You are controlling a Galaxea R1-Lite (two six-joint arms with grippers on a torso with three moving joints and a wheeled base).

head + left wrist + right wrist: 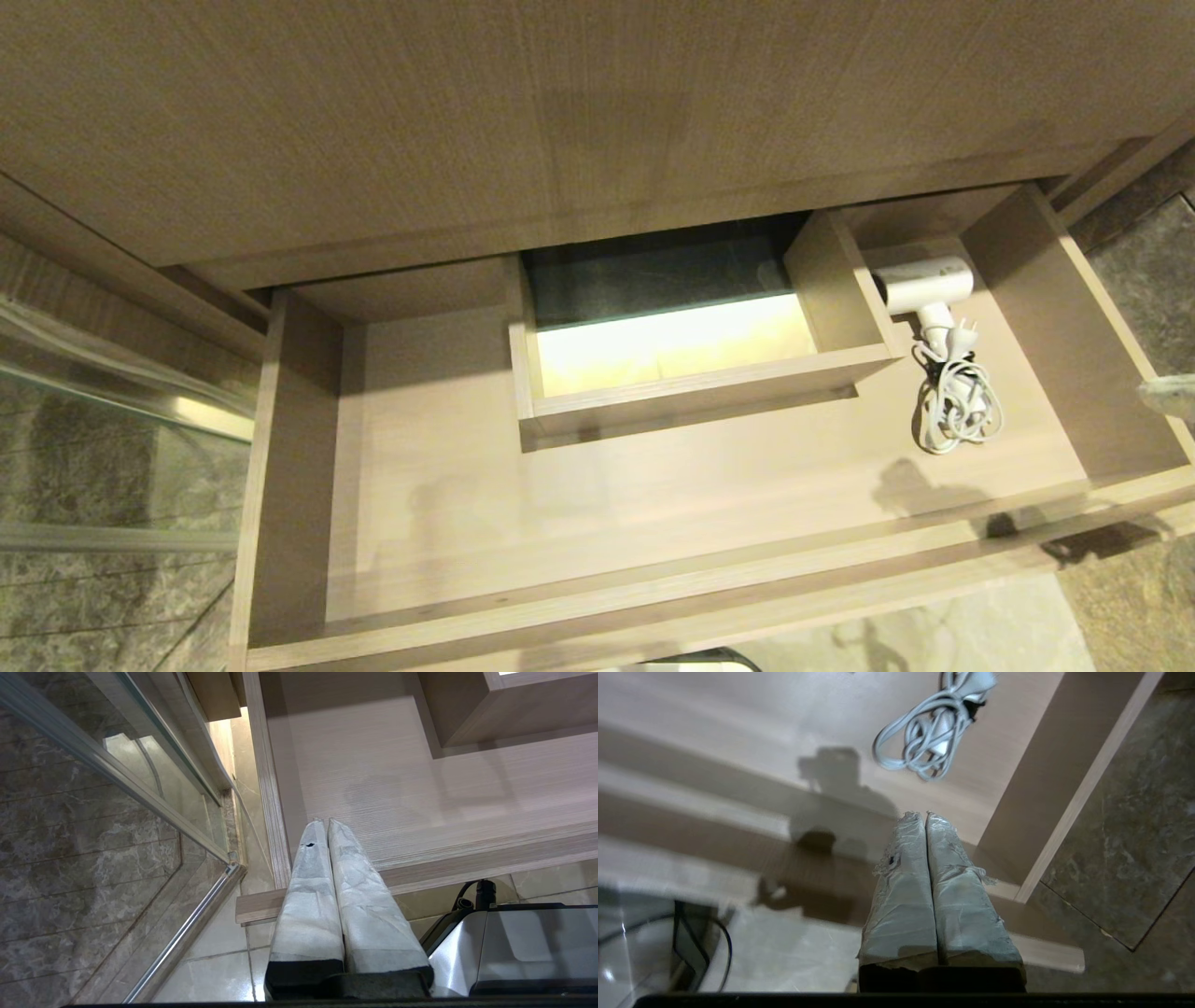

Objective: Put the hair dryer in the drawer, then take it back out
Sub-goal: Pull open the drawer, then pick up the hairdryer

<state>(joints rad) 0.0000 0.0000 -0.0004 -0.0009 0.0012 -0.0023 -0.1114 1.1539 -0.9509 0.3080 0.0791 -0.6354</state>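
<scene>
The drawer is pulled out wide under the taller wood-grain panel; light-brown wood grain, shallow, w/ a boxed cutout at mid-back; the cutout is open to what lies below, a bright lit strip and a dark surface behind it (nothing rests inside it as far as can be seen). The hair dryer lies in the drawer's back right section, between the cutout's right wall and the drawer's right side wall; white body across the back, handle pointing toward the front; its bundled cord w/ plug sits just in front of the handle, loose coils on the drawer floor. Rest of the drawer floor, left and centre, shows only shadows.

Right end effector is clenched, both wrapped fingers pressed together, grasping nothing; it hangs over the drawer's front right corner, near the cord bundle but apart from it; not touching the dryer. Left end effector is clenched too, fingers flush together, empty; it hangs over the drawer's front left corner, beside the left side wall.

Left of the drawer: a glass panel w/ metal frame and dark marbled tile; pale floor tiles below the drawer front; dark marbled tile also on the right side.
</scene>
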